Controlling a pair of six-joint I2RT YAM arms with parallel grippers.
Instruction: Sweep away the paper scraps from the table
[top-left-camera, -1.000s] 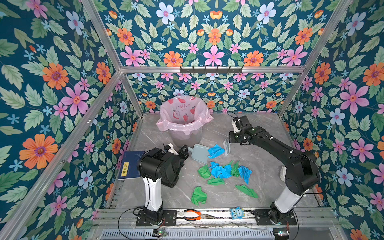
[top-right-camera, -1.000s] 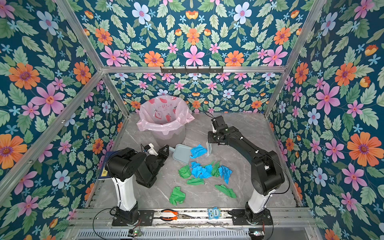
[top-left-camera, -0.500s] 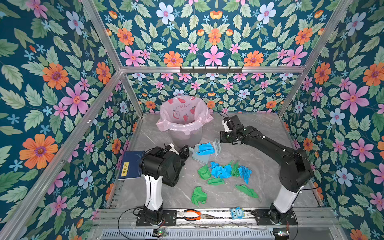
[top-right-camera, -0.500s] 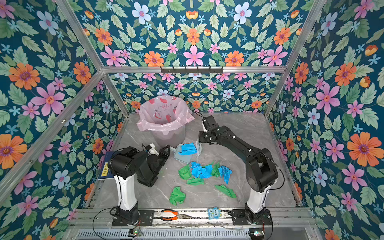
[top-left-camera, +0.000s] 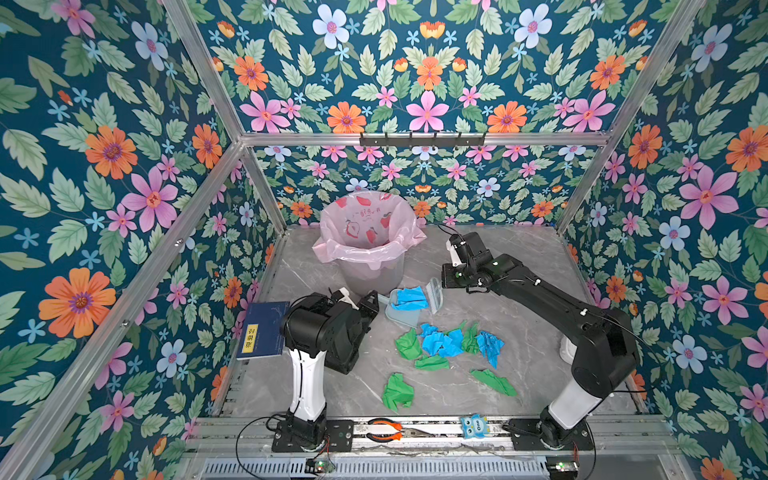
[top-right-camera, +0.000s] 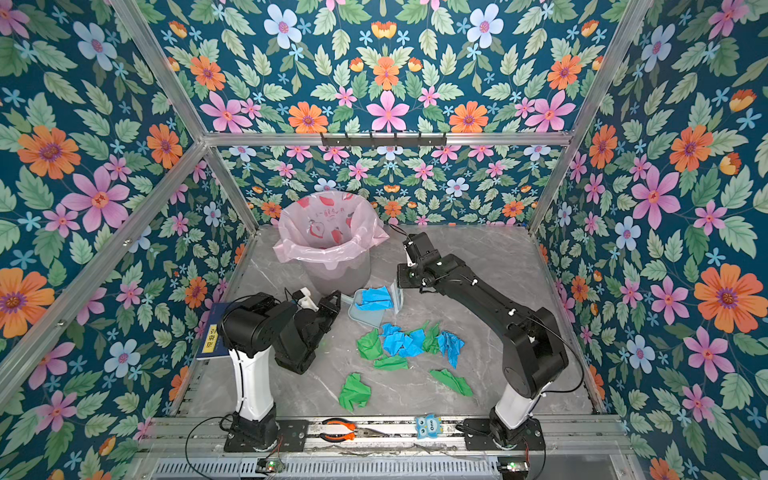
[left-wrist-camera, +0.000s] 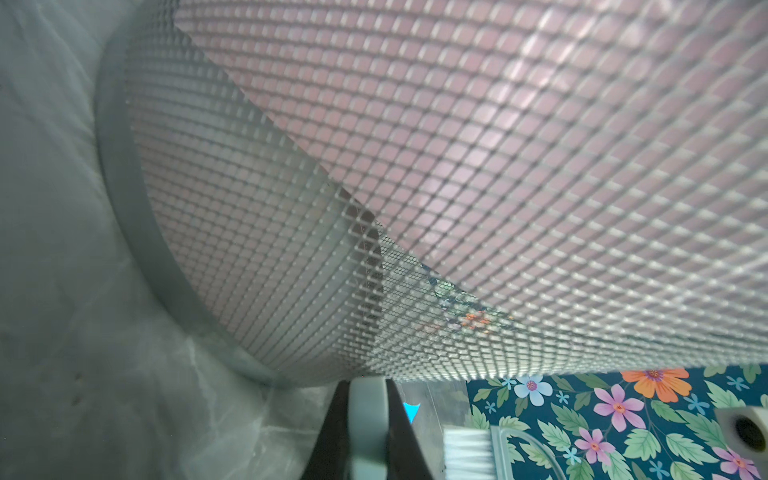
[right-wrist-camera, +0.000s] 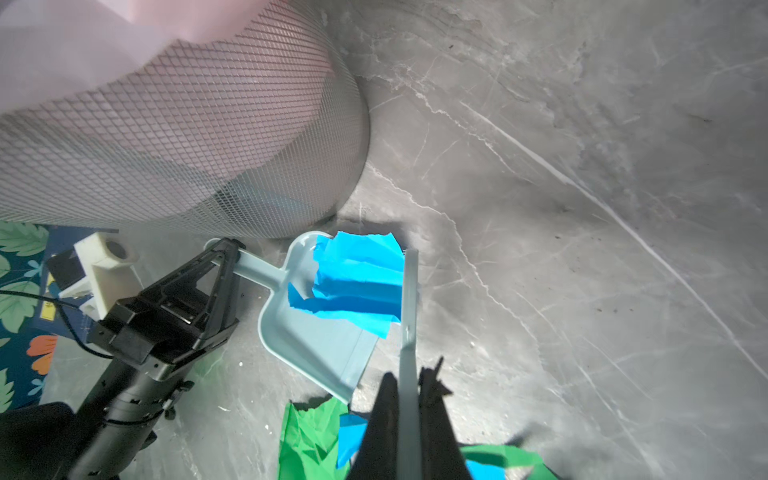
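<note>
My left fingers (left-wrist-camera: 328, 440) are clamped on the dustpan (right-wrist-camera: 320, 353) handle, and my right fingers (right-wrist-camera: 380, 428) are clamped on the brush (right-wrist-camera: 409, 299). The dustpan rests on the tabletop (top-left-camera: 528, 266) beside the bin (top-left-camera: 374, 274). A blue scrap (right-wrist-camera: 357, 282) sits in it against the brush. More green and blue scraps (top-left-camera: 440, 345) lie just beside it, toward my bases.

A blurred mesh bin (left-wrist-camera: 457, 166) overfilled the left wrist view. Green paper scraps (right-wrist-camera: 309, 440) ran off the right wrist view's edge. In both top views, left of centre, the left arm (top-left-camera: 320, 332) hid part of the blue booklet (top-left-camera: 259, 328).
</note>
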